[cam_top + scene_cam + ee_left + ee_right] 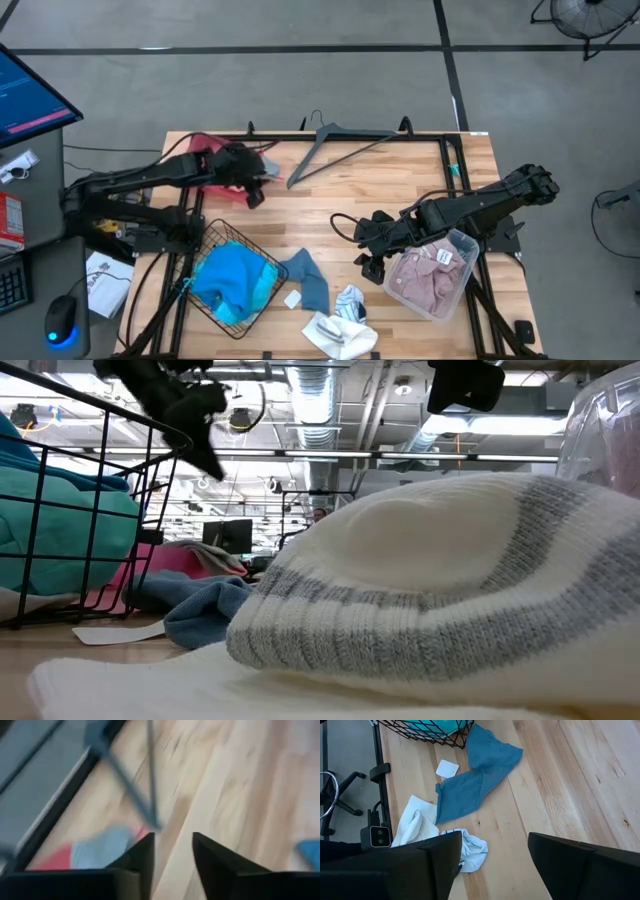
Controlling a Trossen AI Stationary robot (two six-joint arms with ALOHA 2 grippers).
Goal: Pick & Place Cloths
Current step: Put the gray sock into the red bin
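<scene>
My left gripper (260,182) hovers open over the far-left table, between the red tray (205,150) and the grey hanger (335,140). Beside one finger, the left wrist view shows a blurred grey-blue and red shape (97,850). My right gripper (366,250) hangs open above bare wood, next to a clear bin (462,262) holding the pale pink checked cloth (425,278). The turquoise cloth (235,278) fills a wire basket (212,232). A blue cloth (475,780) lies flat on the table. White and striped pieces (465,847) and a white sock (420,570) lie near the near edge.
A white tag (447,768) lies by the blue cloth. The hanger's bars (142,795) lie on the wood just ahead of my left fingers. Black frame rails (440,140) run along the table's edges. Bare wood (330,210) stretches between the two grippers.
</scene>
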